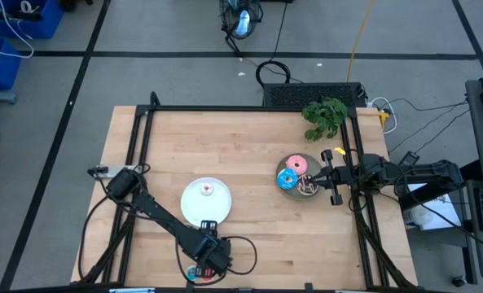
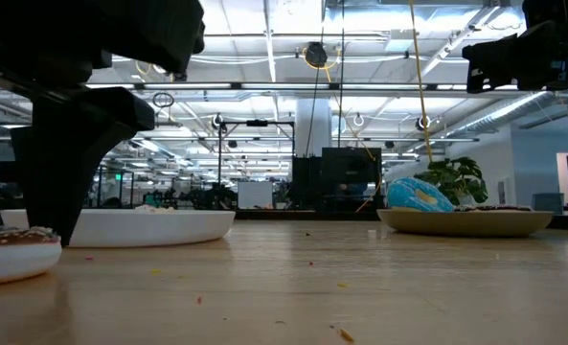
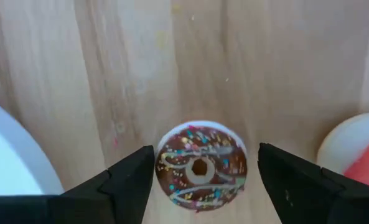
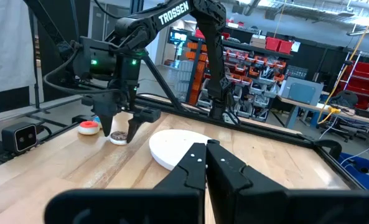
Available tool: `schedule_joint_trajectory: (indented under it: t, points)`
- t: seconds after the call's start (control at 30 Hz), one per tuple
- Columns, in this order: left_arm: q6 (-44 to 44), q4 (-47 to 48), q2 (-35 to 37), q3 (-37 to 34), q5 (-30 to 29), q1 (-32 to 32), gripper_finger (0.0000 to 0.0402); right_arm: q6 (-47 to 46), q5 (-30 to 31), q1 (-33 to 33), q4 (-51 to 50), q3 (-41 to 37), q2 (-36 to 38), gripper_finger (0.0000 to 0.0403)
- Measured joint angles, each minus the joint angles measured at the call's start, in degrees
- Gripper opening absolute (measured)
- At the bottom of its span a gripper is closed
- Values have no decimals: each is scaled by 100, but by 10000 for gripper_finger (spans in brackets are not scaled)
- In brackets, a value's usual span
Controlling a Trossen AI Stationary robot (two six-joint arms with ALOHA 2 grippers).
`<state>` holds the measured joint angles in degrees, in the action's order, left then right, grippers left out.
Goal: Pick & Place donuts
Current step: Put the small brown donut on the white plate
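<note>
Hovering over the near edge of the worktop (image 1: 249,146), my left tool (image 3: 200,171) points straight down with its fingers (image 3: 131,177) spread apart, one on each side of a tiny brown donut (image 3: 200,167) with coloured sprinkles. The fingers are not touching it; wood shows between each finger and the donut. It lies flat on the worktop, on a whitish round base. Just beside it is a tiny red donut (image 3: 366,163), seen only at the edge of the left wrist view, and in the right wrist view as the red one (image 4: 88,127) next to the brown one (image 4: 118,136) under my left tool (image 4: 117,127).

A white plate (image 1: 206,201) sits just beyond these, near the middle of the worktop, with a small pinkish thing (image 1: 206,190) on it that I cannot make out.

My right tool (image 1: 326,177) has its fingers pressed together and holds nothing, at the edge of a grey plate (image 1: 288,188) toward the right side. On that plate lie a pink donut (image 1: 296,165), a blue donut (image 1: 287,180) and a brown donut (image 1: 307,187).

A green plant (image 1: 325,116) stands at the far right corner.
</note>
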<state>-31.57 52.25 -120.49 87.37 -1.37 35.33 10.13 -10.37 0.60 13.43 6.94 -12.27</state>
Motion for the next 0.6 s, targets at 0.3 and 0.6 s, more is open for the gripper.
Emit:
schedule_joint_trajectory:
  t: [0.3, 0.6]
  points:
    - [-9, 13, 0, 0, -4, -4, 280, 2, 2, 0, -2, 0, 0, 0]
    - [-68, -406, 33, -329, 113, -57, 280, 2, 0, 0, -4, 0, 0, 0]
